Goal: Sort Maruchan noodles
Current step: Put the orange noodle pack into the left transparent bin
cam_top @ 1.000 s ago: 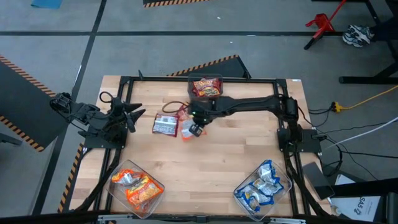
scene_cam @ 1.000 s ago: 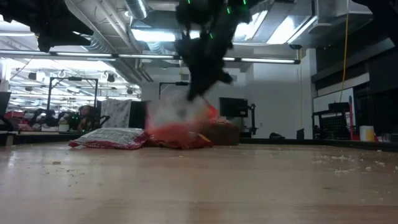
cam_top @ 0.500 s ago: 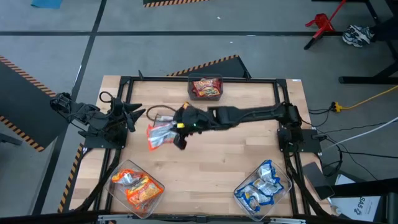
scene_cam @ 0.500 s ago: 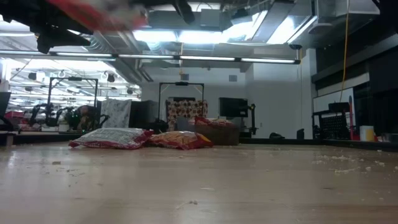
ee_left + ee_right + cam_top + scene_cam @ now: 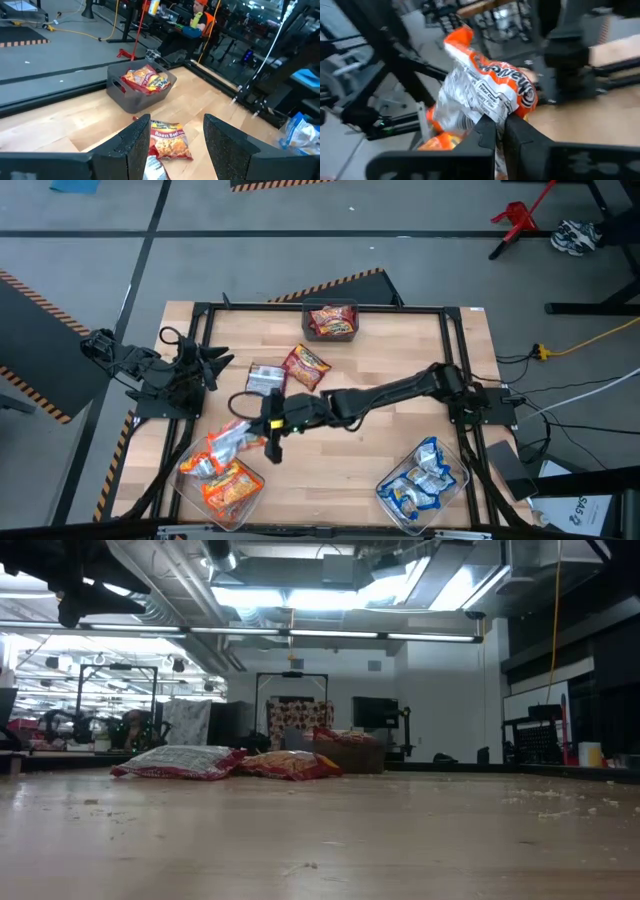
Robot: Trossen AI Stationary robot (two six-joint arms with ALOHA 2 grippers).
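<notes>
- Right gripper (image 5: pixel 262 432): arm stretched across the tabletop (image 5: pixel 400 350) toward the near-left corner; jaws clamped on an orange-and-silver noodle packet (image 5: pixel 228 438), held off the surface just beside the near-left bin (image 5: pixel 222 477).
- In the right wrist view the held packet (image 5: pixel 485 95) is pinched at one edge between the two dark fingers (image 5: pixel 482 131) and stands up crumpled.
- Near-left bin: clear, holding orange packets (image 5: pixel 228 483).
- Near-right bin (image 5: pixel 425 480): clear, holding blue-and-white packets (image 5: pixel 428 470).
- Far bin (image 5: pixel 330 321) at the far middle edge: dark, holding red-orange packets (image 5: pixel 332 320).
- Loose on the tabletop, left of centre: a red-orange packet (image 5: pixel 305 367) and, just beside it, a flat packet (image 5: pixel 264 379) with a silver face (its colour band is hard to make out, possibly red).
- Left gripper (image 5: pixel 213 364): parked at the left edge of the tabletop, well apart from the work; jaws apart and holding nothing, the fingers (image 5: pixel 137 142) framing the loose red-orange packet (image 5: pixel 167 140).
</notes>
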